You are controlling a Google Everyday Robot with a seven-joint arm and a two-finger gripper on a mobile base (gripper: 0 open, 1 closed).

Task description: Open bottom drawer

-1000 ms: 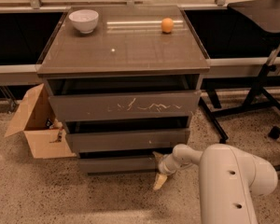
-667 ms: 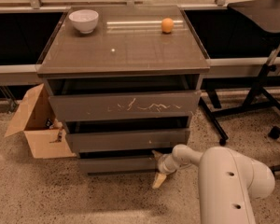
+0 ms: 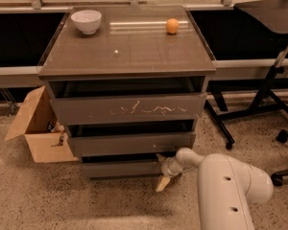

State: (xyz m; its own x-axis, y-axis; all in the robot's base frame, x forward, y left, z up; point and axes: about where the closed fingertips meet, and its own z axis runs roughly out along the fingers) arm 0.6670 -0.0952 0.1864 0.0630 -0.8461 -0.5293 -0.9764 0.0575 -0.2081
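Observation:
The bottom drawer (image 3: 122, 168) is the slimmest grey-brown front, at the foot of the cabinet (image 3: 127, 56), and it sits about level with the fronts above it. My gripper (image 3: 160, 171) is at this drawer's right end, reaching in from the white arm (image 3: 225, 186) at the lower right. It is open: one finger (image 3: 159, 157) lies just above the drawer front and the pale one (image 3: 162, 183) angles down below it. Above are the mid-sized drawer (image 3: 132, 143) and the tall scratched drawer (image 3: 129, 109).
A white bowl (image 3: 86, 21) and an orange (image 3: 172, 26) rest on the cabinet top. An open cardboard box (image 3: 38, 128) stands on the floor to the left. Black chair legs with castors (image 3: 259, 114) spread at the right.

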